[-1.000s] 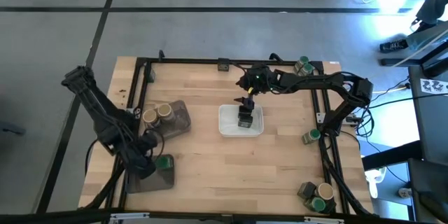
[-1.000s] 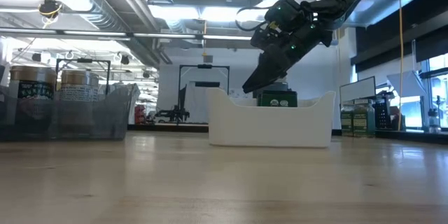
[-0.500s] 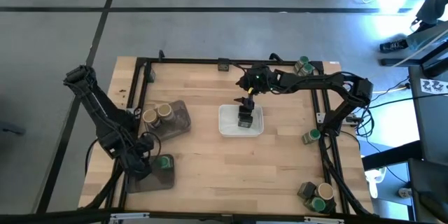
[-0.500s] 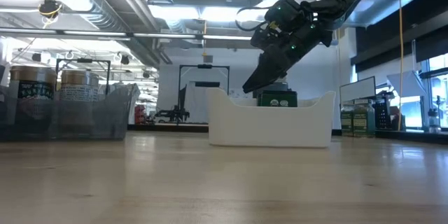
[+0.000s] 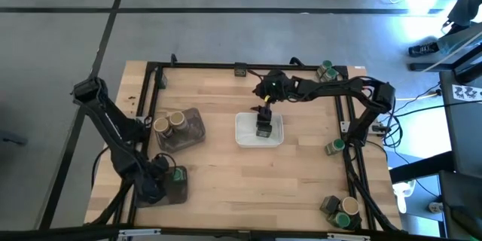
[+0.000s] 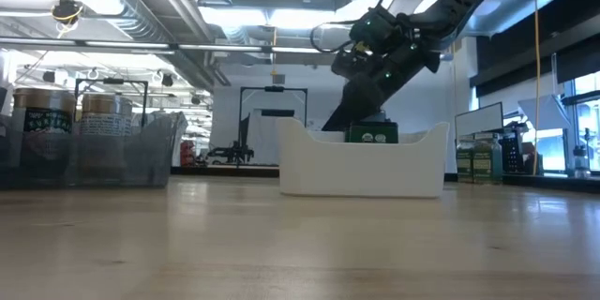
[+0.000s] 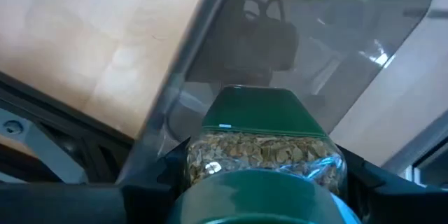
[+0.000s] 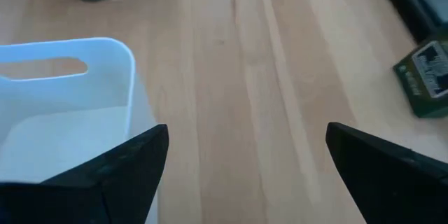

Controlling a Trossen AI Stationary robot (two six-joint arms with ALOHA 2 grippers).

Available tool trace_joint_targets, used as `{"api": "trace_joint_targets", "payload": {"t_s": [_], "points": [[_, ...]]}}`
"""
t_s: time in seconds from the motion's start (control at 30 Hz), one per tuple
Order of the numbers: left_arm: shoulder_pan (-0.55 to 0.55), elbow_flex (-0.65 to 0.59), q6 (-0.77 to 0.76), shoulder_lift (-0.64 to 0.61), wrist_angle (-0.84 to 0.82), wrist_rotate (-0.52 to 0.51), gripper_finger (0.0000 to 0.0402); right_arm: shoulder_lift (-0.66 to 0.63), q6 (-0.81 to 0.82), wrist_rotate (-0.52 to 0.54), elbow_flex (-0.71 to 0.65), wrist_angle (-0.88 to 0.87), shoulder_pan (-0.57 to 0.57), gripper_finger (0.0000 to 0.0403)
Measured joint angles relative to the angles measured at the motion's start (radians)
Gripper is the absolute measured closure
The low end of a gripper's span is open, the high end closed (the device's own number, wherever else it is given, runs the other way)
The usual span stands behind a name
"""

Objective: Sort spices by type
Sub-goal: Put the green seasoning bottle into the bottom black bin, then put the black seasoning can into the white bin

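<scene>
Clamped between the left gripper's two dark fingers, in the left wrist view, was a round green-lidded jar of pale flakes, the jaws about half closed around its sides. In the high view that gripper sat at the lower left of the frame, at the edge of a dark grey tray, with another jar's green lid showing in that tray.

Above it in the same frame, a second grey tray held two tan-topped jars side by side; the low view showed them at the left edge behind the tray's translucent wall.

At the centre of the high view lay the white tray with a dark squarish tin inside it. The low view showed the tin's green label just above the white rim. The right gripper hung over the tray's far edge, jaws spread wide and holding nothing; its wrist view showed both fingers well apart above bare wood.

More spices stood along the right of the high view: two jars at the upper right, one at mid right, and a cluster at the lower right.
</scene>
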Motion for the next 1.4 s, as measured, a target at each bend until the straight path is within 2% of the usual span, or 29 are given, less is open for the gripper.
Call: {"api": "trace_joint_targets", "payload": {"t_s": [0.2,0.57,0.7,0.83,0.93,1.13,1.4], "points": [[-0.024,0.000,-0.015,0.028,-0.024,-0.003,0.0202,0.011,-0.001,-0.005,0.000,0.019,0.014,0.0017],[-0.022,0.000,-0.075,0.038,-0.050,0.013,0.0136,0.011,0.004,0.000,0.000,0.014,0.013,0.0017],[-0.022,0.007,0.007,0.010,-0.007,0.057,0.0130,0.011,0.003,0.000,0.000,0.014,0.013,0.0017],[-0.005,0.029,-0.008,-0.052,-0.094,0.038,0.0132,0.011,0.003,0.001,0.000,0.014,0.013,0.0017],[0.009,0.048,-0.001,-0.115,-0.099,-0.034,0.0133,0.011,0.003,0.001,0.000,0.015,0.013,0.0017],[0.067,0.056,0.058,-0.256,-0.094,-0.243,0.0133,0.011,0.002,0.001,0.000,0.015,0.013,0.0017],[0.183,0.056,0.249,-0.390,-0.062,-0.607,0.0133,0.011,0.002,0.001,0.000,0.015,0.013,0.0017]]}}
